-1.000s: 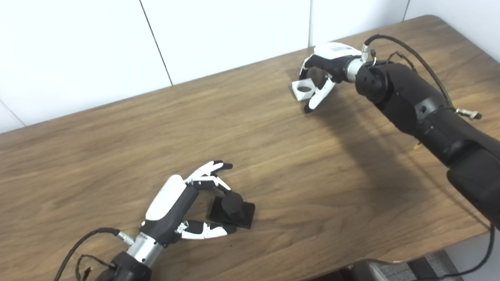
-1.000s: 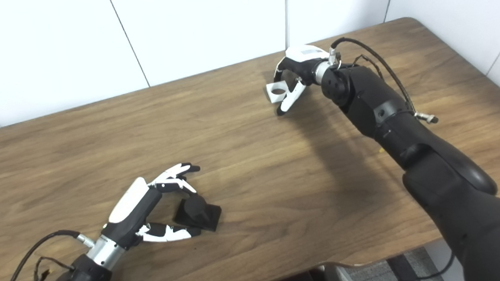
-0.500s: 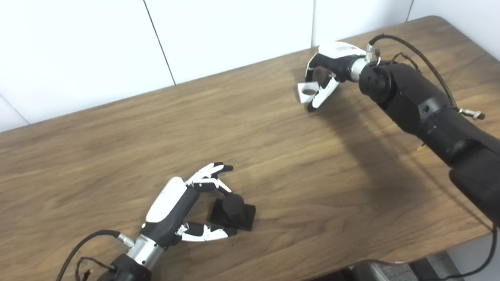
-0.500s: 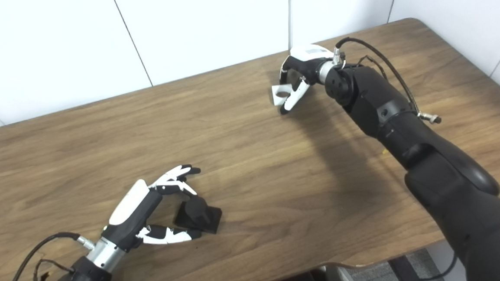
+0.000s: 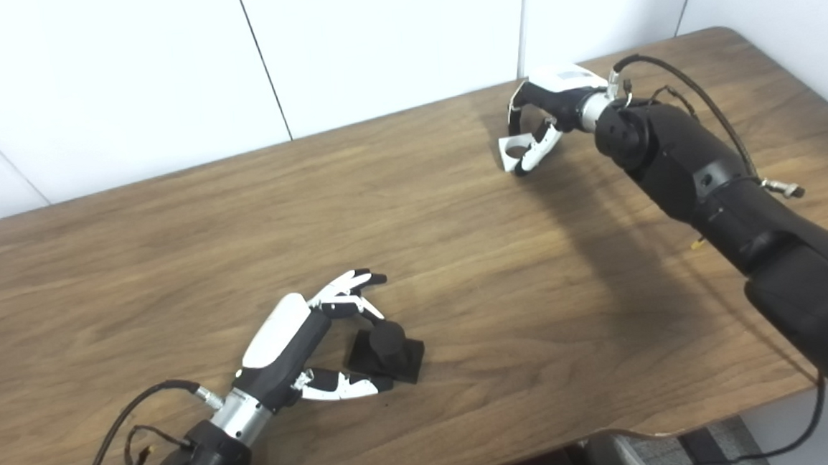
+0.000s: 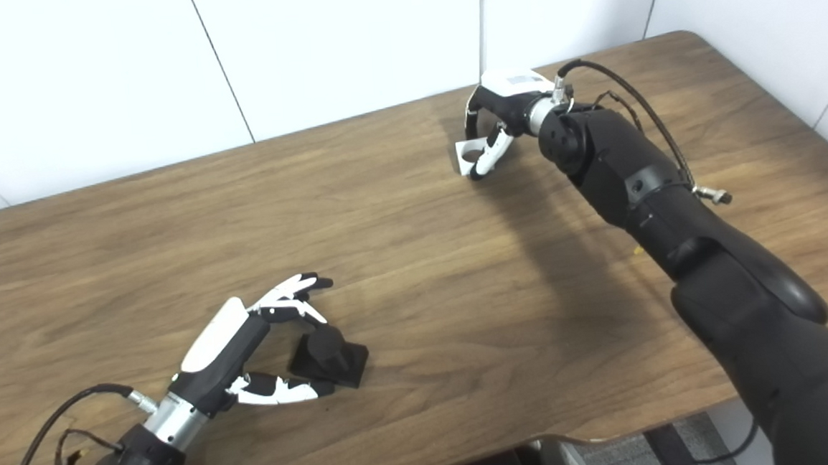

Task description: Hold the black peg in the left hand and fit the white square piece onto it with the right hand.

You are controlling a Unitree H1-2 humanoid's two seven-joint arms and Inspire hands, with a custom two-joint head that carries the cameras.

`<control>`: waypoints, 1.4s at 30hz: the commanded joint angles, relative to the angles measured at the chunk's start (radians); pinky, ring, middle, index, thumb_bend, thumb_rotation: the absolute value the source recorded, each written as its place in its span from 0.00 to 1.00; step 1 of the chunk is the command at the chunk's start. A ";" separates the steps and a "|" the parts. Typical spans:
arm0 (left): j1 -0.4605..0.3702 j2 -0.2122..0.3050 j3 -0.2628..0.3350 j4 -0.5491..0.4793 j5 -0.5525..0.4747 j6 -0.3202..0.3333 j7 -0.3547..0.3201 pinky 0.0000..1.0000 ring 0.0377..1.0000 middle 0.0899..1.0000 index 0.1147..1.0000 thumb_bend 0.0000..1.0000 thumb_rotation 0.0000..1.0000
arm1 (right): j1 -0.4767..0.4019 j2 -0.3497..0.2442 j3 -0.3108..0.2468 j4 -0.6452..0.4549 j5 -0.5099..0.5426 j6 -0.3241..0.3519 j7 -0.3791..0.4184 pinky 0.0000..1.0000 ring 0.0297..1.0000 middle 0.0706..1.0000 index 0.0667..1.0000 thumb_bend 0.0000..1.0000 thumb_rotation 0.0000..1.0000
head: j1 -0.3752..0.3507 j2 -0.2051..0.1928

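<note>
Over at two o'clock on the table (image 5: 170,240), the right hand (image 5: 546,106) pinches the white piece (image 5: 516,147) between its fingers. Near seven o'clock, the left hand (image 5: 305,340) sits spread around the peg (image 5: 385,349), not clamping it.

A wooden table (image 5: 459,258) with a brown grain running left to right fills most of the view; its far edge meets a white panelled wall and its right far corner is rounded. Near the front left a black peg (image 5: 385,351) sits directly on the tabletop: a flat square base with a short round post standing up from it. Toward the far right a white square piece (image 5: 517,151) with a round hole is close to the surface, tilted; whether it touches the wood cannot be told. A small yellowish speck (image 5: 693,244) lies on the wood at the right, beside the right arm
</note>
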 commanded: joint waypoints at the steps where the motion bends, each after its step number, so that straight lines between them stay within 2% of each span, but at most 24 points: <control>1: 0.032 0.041 -0.009 0.031 0.033 0.083 -0.063 0.82 0.94 0.88 0.42 0.52 0.07 | -0.011 -0.039 -0.002 -0.014 -0.029 0.013 -0.017 0.86 0.88 0.82 0.45 0.52 0.14 | 0.001 0.001; 7: 0.032 0.039 -0.011 0.037 0.034 0.072 -0.056 0.81 0.94 0.88 0.42 0.52 0.07 | 0.018 -0.038 -0.033 -0.076 -0.012 0.019 -0.028 0.86 0.87 0.82 0.45 0.52 0.14 | 0.014 0.010; 17: 0.023 0.035 -0.015 0.045 0.028 0.089 -0.068 0.80 0.94 0.88 0.42 0.52 0.07 | 0.092 -0.051 -0.122 -0.364 0.050 0.006 0.025 0.95 0.92 0.83 0.45 0.52 0.14 | 0.030 0.015; 23: 0.019 0.033 -0.024 0.039 0.046 0.122 -0.077 0.81 0.95 0.89 0.42 0.52 0.07 | 0.141 -0.066 -0.168 -0.546 0.069 0.030 0.080 0.90 0.92 0.84 0.45 0.52 0.14 | 0.049 0.016; 28: 0.018 0.025 -0.024 0.053 0.044 0.110 -0.068 0.80 0.94 0.88 0.42 0.52 0.07 | 0.186 -0.071 -0.207 -0.682 0.104 0.049 0.121 0.88 0.91 0.83 0.44 0.52 0.14 | 0.064 0.019; 32: 0.018 0.019 -0.024 0.054 0.039 0.108 -0.066 0.82 0.94 0.88 0.42 0.52 0.07 | 0.236 -0.048 -0.256 -0.801 0.146 0.128 0.153 0.81 0.91 0.83 0.44 0.52 0.14 | 0.080 0.024; 36: 0.014 0.015 -0.027 0.047 0.049 0.121 -0.071 0.82 0.95 0.89 0.42 0.52 0.07 | 0.290 -0.031 -0.292 -0.894 0.178 0.159 0.156 0.78 0.91 0.83 0.44 0.52 0.14 | 0.124 0.029; 40: 0.011 0.008 -0.031 0.046 0.056 0.128 -0.069 0.82 0.95 0.89 0.42 0.52 0.07 | 0.341 -0.013 -0.302 -0.998 0.171 0.215 0.165 0.78 0.91 0.83 0.44 0.52 0.14 | 0.160 0.034; 42: 0.008 0.004 -0.031 0.062 0.052 0.109 -0.060 0.82 0.95 0.89 0.42 0.52 0.07 | 0.381 0.027 -0.305 -1.081 0.150 0.291 0.167 0.81 0.91 0.83 0.44 0.52 0.14 | 0.175 0.037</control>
